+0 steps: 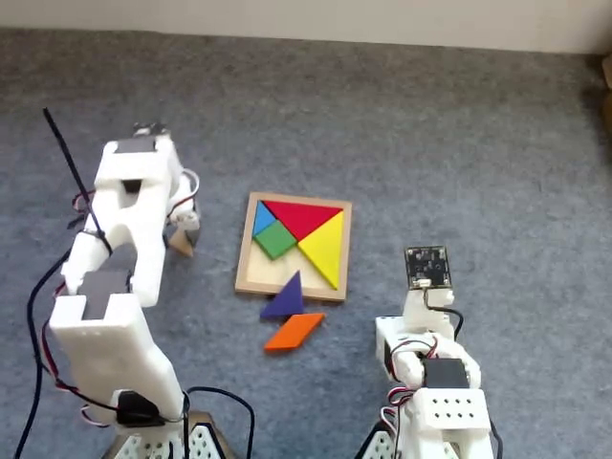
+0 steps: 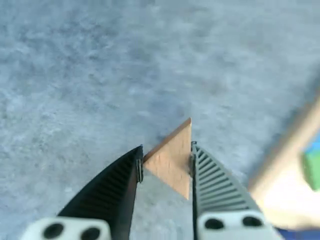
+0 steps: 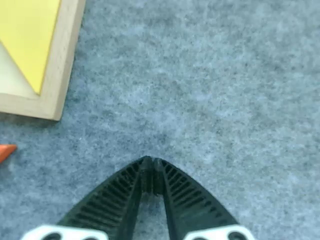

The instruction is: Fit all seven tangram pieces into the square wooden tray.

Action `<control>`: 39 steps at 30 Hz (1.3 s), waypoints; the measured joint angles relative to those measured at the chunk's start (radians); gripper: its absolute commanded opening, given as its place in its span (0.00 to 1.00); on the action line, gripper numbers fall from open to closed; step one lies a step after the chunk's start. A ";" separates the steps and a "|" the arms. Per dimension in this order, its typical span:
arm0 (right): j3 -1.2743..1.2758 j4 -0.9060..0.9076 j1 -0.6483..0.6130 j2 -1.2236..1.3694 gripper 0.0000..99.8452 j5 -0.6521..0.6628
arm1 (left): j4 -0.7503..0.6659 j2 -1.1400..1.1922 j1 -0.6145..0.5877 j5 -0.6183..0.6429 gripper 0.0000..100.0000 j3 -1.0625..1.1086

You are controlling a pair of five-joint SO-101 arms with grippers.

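The square wooden tray (image 1: 248,260) lies mid-carpet with a red triangle (image 1: 301,216), a yellow triangle (image 1: 325,248), a green square (image 1: 274,239) and a small blue triangle (image 1: 261,219) inside it. A purple triangle (image 1: 285,297) overlaps the tray's near edge, and an orange parallelogram (image 1: 294,331) lies just in front of it. My left gripper (image 2: 166,162) is shut on a plain wooden triangle (image 2: 172,159), left of the tray (image 2: 292,150); that wooden triangle (image 1: 180,243) sits low over the carpet. Near the tray's right corner (image 3: 55,90), my right gripper (image 3: 151,175) is shut with nothing in it.
Grey carpet covers the whole work area. The left arm (image 1: 124,239) stretches along the left side, with black cables (image 1: 57,153) beside it. The right arm's base (image 1: 430,382) sits at the front right. The orange parallelogram's tip (image 3: 6,151) lies near the right gripper.
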 measured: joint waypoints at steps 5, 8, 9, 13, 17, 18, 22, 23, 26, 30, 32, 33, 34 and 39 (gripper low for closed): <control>0.000 0.000 0.000 0.000 0.03 0.000 | 0.092 0.000 0.101 0.000 0.01 -0.124; 0.000 0.000 0.000 0.000 0.03 0.000 | 0.098 0.000 0.181 -0.002 0.01 -0.163; 0.000 0.000 0.000 0.000 0.03 0.000 | 0.100 0.000 0.207 -0.008 0.01 -0.169; 0.000 0.000 0.000 0.000 0.03 0.000 | 0.101 0.000 0.304 -0.124 0.01 -0.178; 0.000 0.000 0.000 0.000 0.03 0.000 | 0.097 0.000 0.350 -0.284 0.01 -0.178; 0.000 0.000 0.000 0.000 0.03 0.000 | 0.087 0.000 0.350 -0.321 0.01 -0.178; 0.000 0.000 0.000 0.000 0.03 0.000 | 0.055 0.000 0.344 -0.460 0.01 -0.178; 0.000 0.000 0.000 0.000 0.03 0.000 | 0.049 0.000 0.344 -0.496 0.01 -0.178; 0.000 0.000 0.000 0.000 0.03 0.000 | 0.046 0.000 0.354 -0.605 0.01 -0.178; 0.000 0.000 0.000 0.000 0.03 0.000 | 0.043 0.035 0.376 -0.760 0.01 -0.178; 0.000 0.000 0.000 0.000 0.03 0.000 | 0.043 0.080 0.394 -0.819 0.01 -0.178; 0.000 0.000 0.000 0.000 0.03 0.000 | 0.043 0.101 0.405 -0.847 0.01 -0.178; 0.000 0.000 0.000 0.000 0.03 0.000 | 0.043 0.121 0.416 -0.870 0.01 -0.178; 0.000 0.000 0.000 0.000 0.03 0.000 | 0.035 0.167 0.491 -0.901 0.01 -0.180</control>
